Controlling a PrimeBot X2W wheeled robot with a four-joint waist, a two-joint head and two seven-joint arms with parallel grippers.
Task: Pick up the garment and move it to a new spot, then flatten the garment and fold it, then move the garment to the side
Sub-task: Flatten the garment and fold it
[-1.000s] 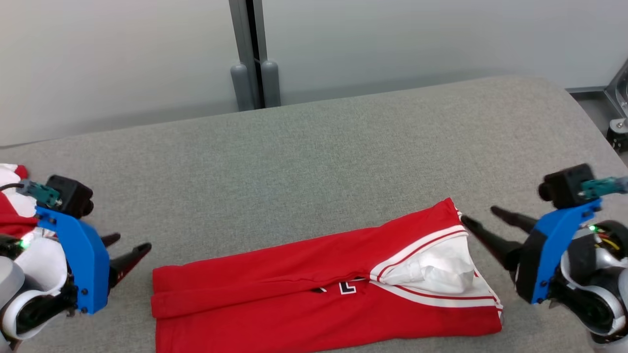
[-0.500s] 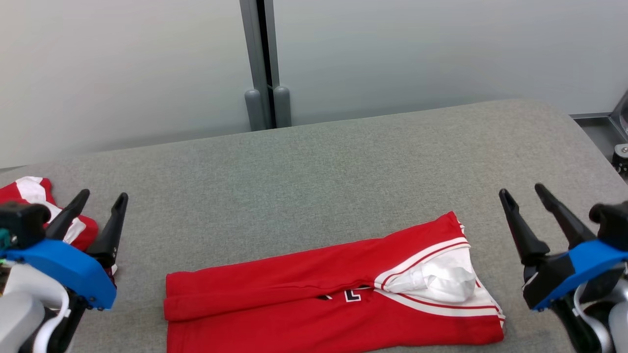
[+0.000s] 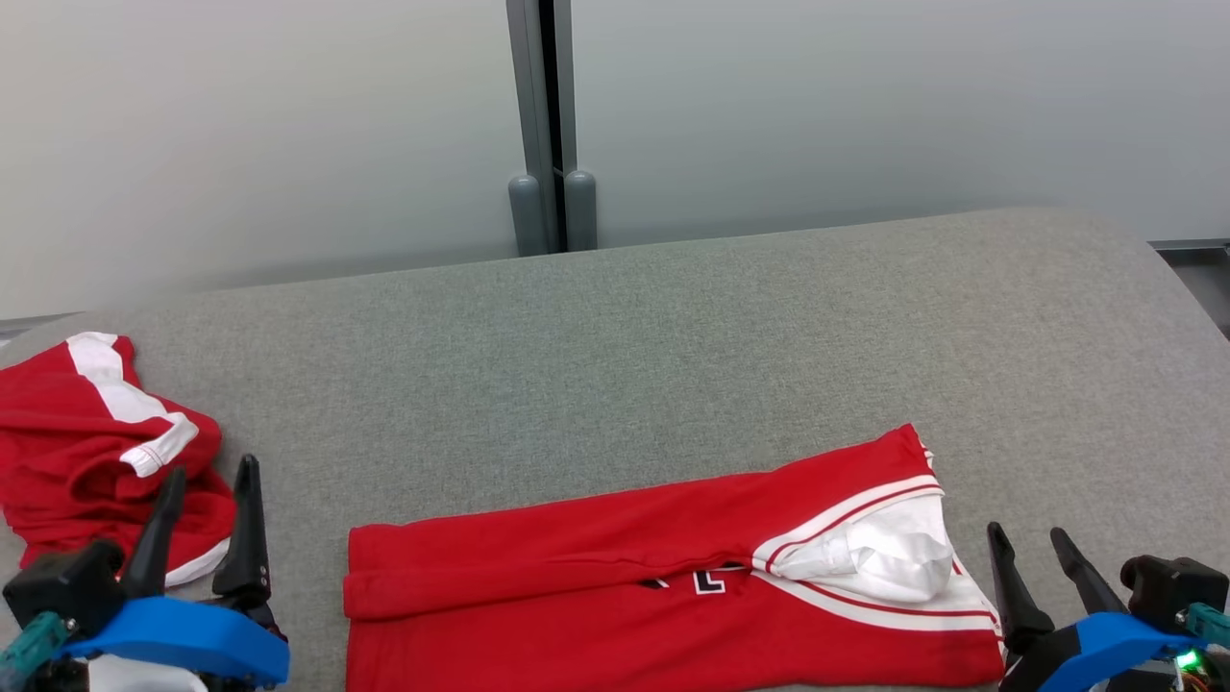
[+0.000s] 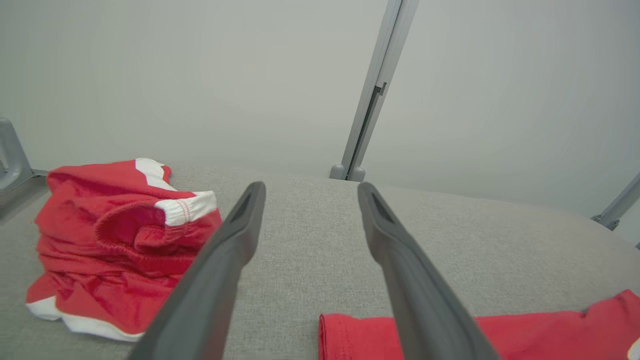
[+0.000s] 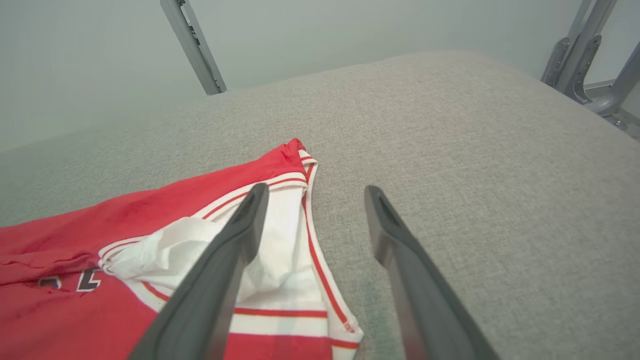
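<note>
- Garment (image 3: 673, 605) lies folded lengthwise between our two sets of jaws, its white-trimmed end just beside the right ones.
- Our left gripper (image 3: 211, 466) and right gripper (image 3: 1024, 530) both stand spread apart, holding nothing.
- We judge folding is in hand; next, the right gripper alone should pinch the white part at its end.

A grey woven-fabric surface (image 3: 673, 327) spans the scene from left to right, its far right corner rounded. Behind its far edge stand pale, matte wall panels (image 3: 240, 125), split by a vertical grey metal post (image 3: 550, 96) with two rounded caps (image 3: 552, 211) at its foot. Grey metal framing (image 5: 590, 60) stands off the right end. The light is soft and even.
</note>
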